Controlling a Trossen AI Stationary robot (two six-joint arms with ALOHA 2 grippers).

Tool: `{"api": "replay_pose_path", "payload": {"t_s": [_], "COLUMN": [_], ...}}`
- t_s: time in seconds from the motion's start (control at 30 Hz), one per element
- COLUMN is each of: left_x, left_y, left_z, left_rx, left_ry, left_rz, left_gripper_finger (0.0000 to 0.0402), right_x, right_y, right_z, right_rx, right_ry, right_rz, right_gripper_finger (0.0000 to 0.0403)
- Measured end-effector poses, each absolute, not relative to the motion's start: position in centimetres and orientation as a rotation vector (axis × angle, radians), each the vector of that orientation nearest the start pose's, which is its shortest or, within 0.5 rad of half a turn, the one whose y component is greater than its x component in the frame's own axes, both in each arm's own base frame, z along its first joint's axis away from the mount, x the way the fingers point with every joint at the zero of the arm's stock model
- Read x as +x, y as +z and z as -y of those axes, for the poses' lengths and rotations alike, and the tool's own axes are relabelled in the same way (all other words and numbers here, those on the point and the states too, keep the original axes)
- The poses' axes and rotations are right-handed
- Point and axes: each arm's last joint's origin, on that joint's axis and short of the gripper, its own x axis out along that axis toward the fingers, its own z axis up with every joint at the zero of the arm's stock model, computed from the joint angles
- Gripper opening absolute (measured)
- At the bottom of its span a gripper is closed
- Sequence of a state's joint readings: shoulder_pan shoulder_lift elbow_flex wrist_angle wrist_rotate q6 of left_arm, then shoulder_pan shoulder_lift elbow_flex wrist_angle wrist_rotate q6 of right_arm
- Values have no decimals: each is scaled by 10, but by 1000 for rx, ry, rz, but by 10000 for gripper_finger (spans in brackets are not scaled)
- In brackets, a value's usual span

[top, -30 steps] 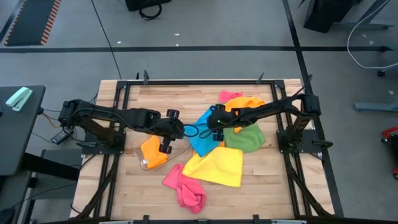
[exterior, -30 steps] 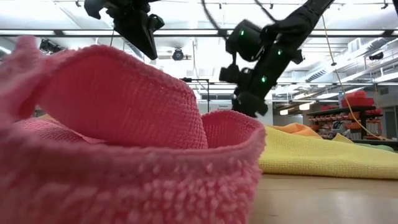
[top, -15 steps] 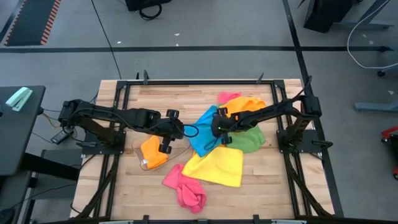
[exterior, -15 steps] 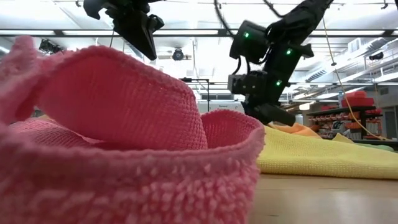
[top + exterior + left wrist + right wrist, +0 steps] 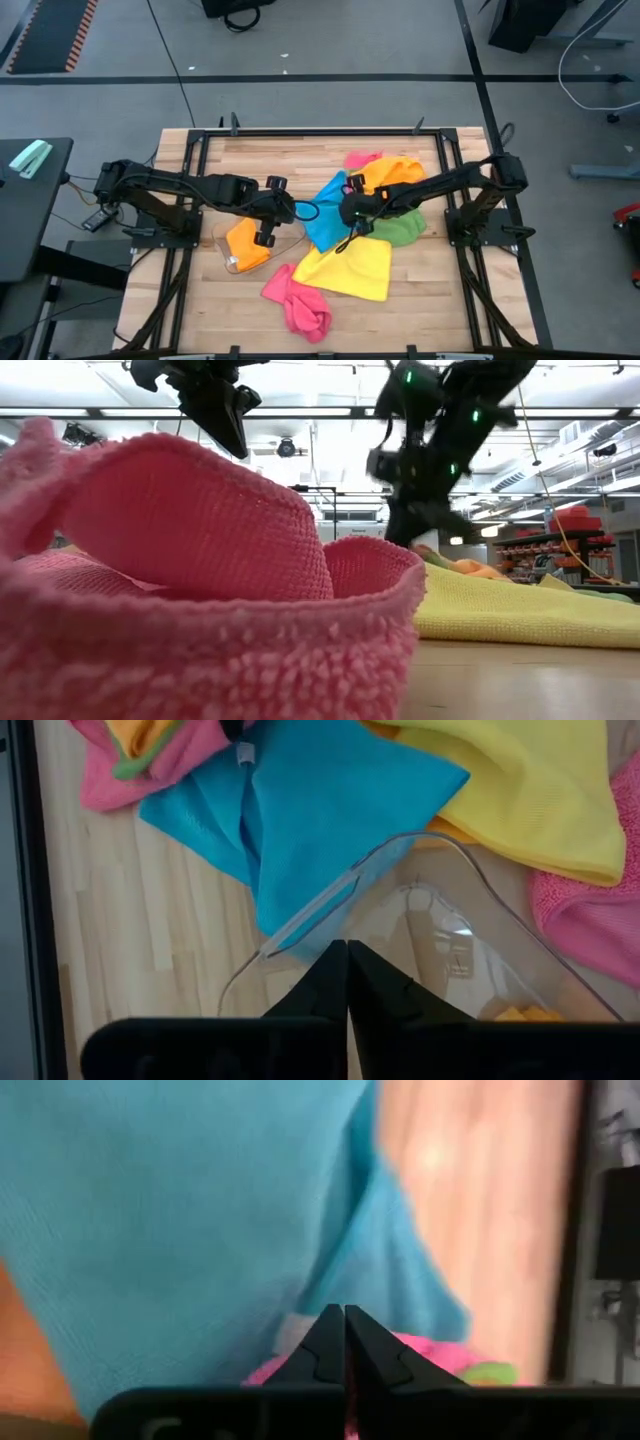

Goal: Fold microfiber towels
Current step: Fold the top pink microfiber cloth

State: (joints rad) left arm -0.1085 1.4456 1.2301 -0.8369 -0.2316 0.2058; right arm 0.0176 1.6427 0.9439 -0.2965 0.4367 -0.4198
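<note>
Wood-slat table (image 5: 250, 300) — grey floor (image 5: 320, 100) around — black frame (image 5: 190, 180)

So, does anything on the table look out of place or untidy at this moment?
Yes. The towels lie in a crumpled, overlapping heap: blue towel, yellow towel, green towel and orange towel. A pink towel sits bunched apart near the front. The yellow one lies mostly flat.

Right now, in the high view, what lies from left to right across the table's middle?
Left gripper → blue towel → right gripper → green towel.
</note>
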Motion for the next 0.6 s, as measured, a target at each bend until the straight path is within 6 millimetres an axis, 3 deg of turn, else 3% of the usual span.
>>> {"api": "replay_pose_path", "payload": {"t_s": [0.17, 0.4, 0.5, 0.6], "left_x": [287, 291, 293, 293], "left_y": [289, 291, 292, 295], "left_z": [23, 16, 12, 10], "left_rx": [370, 360, 357, 353], "left_ry": [5, 31, 44, 54], "left_rz": [-1034, -1004, -983, -956], "left_gripper_finger": [21, 34, 36, 35], "right_x": [308, 277, 260, 250], "right_y": [229, 331, 374, 400], "right_z": [3, -3, -6, -8], "right_rx": [-589, -598, -529, -438], "right_ry": [-213, -243, -205, -148], "right_rz": [-872, -543, -382, -275], "right_gripper_finger": [2, 1, 0, 0]}}
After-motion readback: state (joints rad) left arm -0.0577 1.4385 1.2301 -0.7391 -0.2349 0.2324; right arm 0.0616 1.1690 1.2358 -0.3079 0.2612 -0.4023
